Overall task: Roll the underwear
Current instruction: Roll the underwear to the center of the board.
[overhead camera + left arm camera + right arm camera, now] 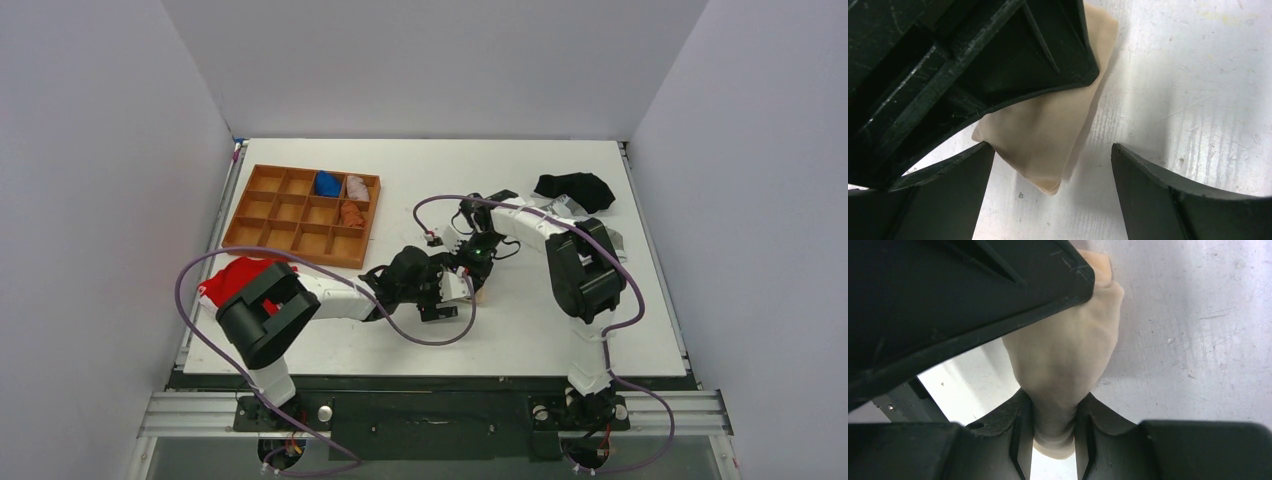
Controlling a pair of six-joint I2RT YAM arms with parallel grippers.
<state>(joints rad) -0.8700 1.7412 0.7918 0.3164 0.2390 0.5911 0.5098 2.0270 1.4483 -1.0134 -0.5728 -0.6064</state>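
From overhead, both arms meet near the middle of the white table (430, 165). I have bare tabletop on the near side of that spot and a wide bare strip on the far side, up to the back wall. To the left the room is tighter: a wooden tray (290, 255) with compartments sits toward the far left. It holds a blue roll (327, 183), a pale pink roll (356, 187) and a brown roll (350, 214). A red garment (232, 272) lies at the table's left edge, partly under the left arm. A black garment (575, 188) lies at the far right, well apart from the grippers.

The two grippers crowd each other. Each wrist camera has the other gripper's black body filling its upper left.

The right gripper (1055, 405) is clamped on the underwear (1068, 355). Its fingers pinch a narrow neck of the cream fabric, and the rest bulges out beyond the tips and runs under the other gripper's body.

The left gripper (1052, 155) stands wide apart, low over the table. In its camera the underwear (1048, 135) lies as a folded cream slab on the tabletop between the fingers. One edge meets the finger (948, 200) at the left of that view. The opposite finger (1188, 200) stands apart from the fabric, with bare table between them. I cannot tell whether the nearer finger presses on the fabric.
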